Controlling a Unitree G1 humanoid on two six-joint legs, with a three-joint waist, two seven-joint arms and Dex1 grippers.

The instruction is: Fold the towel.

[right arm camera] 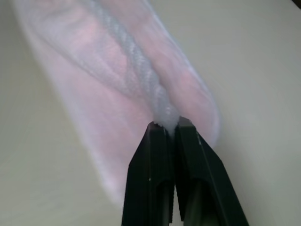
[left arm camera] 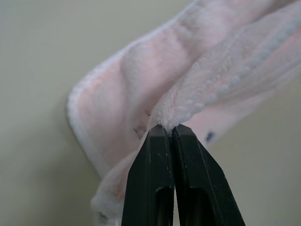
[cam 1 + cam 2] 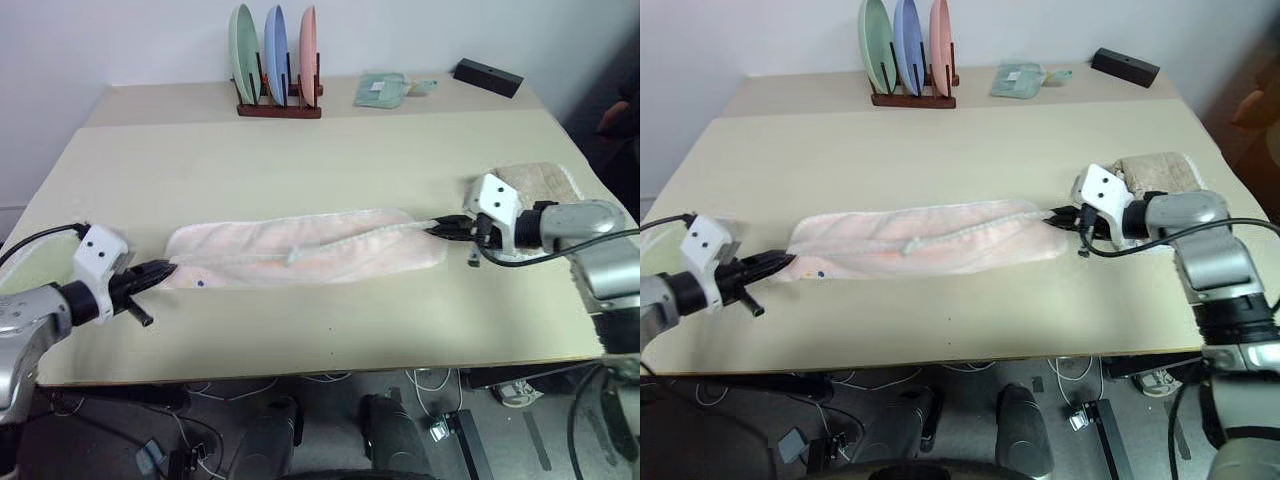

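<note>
Stretching across the table [image 3: 300,340], the pale pink towel [image 3: 310,248] (soft, light, limp) is pinched at opposite ends by left gripper [image 3: 160,270] and right gripper [image 3: 445,228]; scalloped edging offers surest hold.

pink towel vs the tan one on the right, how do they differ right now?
The pink towel is stretched long across the table's middle; the tan towel lies compact near the right edge. The pink one is pinched at its ends by the left end effector and right end effector; the tan one is unheld. Both rest on the table.
</note>
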